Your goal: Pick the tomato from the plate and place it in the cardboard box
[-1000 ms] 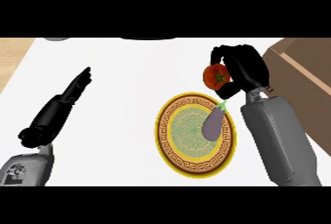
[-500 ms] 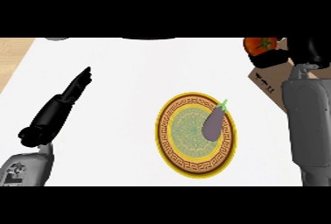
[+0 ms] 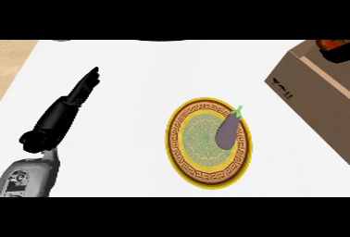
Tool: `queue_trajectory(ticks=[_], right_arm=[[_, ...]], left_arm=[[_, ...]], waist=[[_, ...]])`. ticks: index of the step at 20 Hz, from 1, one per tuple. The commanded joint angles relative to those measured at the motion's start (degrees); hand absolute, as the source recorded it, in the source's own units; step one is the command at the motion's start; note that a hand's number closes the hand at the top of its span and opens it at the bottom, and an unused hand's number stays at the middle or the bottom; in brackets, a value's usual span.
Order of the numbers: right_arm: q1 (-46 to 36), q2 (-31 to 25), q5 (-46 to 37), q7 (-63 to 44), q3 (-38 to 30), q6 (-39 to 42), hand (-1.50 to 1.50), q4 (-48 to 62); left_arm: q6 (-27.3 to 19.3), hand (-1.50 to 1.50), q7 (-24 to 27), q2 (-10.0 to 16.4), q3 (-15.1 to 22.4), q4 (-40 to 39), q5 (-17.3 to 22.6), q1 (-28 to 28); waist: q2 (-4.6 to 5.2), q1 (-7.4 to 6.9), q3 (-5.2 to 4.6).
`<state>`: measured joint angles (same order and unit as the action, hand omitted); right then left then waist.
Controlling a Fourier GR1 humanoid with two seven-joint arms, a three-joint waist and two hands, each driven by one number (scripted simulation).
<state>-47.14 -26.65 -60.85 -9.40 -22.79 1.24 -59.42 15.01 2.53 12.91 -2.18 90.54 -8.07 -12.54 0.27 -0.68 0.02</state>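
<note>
Swung out of view since 0.5 s ago: right forearm. At left edge, left hand (image 3: pixel 85 84) resting, fingers straight, pressed together. At box (image 3: pixel 308 88) far corner, tomato (image 3: pixel 331 45), w/ dark shape beside it, prob. right hand (image 3: pixel 338 56); grip can't tell. Risk: release near rim, rolls onto tabletop (image 3: pixel 137 60). Count: 1 plate (image 3: pixel 172 139), 1 eggplant (image 3: pixel 229 130), 1 box, 1 tomato.

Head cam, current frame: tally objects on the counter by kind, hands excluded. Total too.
plate: 1
eggplant: 1, lying on the plate
tomato: 1, partly cut off at the top right edge, over the box
cardboard box: 1
Total: 4
</note>
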Motion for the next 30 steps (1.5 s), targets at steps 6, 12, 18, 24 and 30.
queue_trajectory(ticks=[6,12,18,24,30], right_arm=[[-2.1,-11.8,0.8,6.3,-1.4,13.3,1.50,20.9],[-3.4,-15.2,-2.2,11.0,1.5,15.4,1.50,31.9],[-4.5,-18.8,-0.4,22.5,1.2,21.1,-1.50,38.8],[-5.7,-17.0,10.4,31.5,-9.2,15.3,-1.50,37.1],[-8.8,-17.7,28.6,28.3,-28.8,15.1,-1.50,42.6]], left_arm=[[-1.2,0.00,1.2,-1.2,0.6,-1.5,-1.4,-0.2],[0.5,0.00,3.5,0.4,-0.5,-2.2,-0.9,0.6],[0.2,0.00,-0.4,-0.8,0.0,-2.6,-0.8,-2.9],[-0.8,0.00,2.3,-0.7,-0.2,-3.7,-2.2,-1.0],[-0.5,0.00,0.7,-1.0,-0.5,-2.2,-1.1,-2.1]], waist=[[0.42,-0.48,0.02],[0.49,-1.27,0.04],[0.39,-0.92,0.09],[0.11,-0.14,0.12],[0.28,0.22,0.32]])
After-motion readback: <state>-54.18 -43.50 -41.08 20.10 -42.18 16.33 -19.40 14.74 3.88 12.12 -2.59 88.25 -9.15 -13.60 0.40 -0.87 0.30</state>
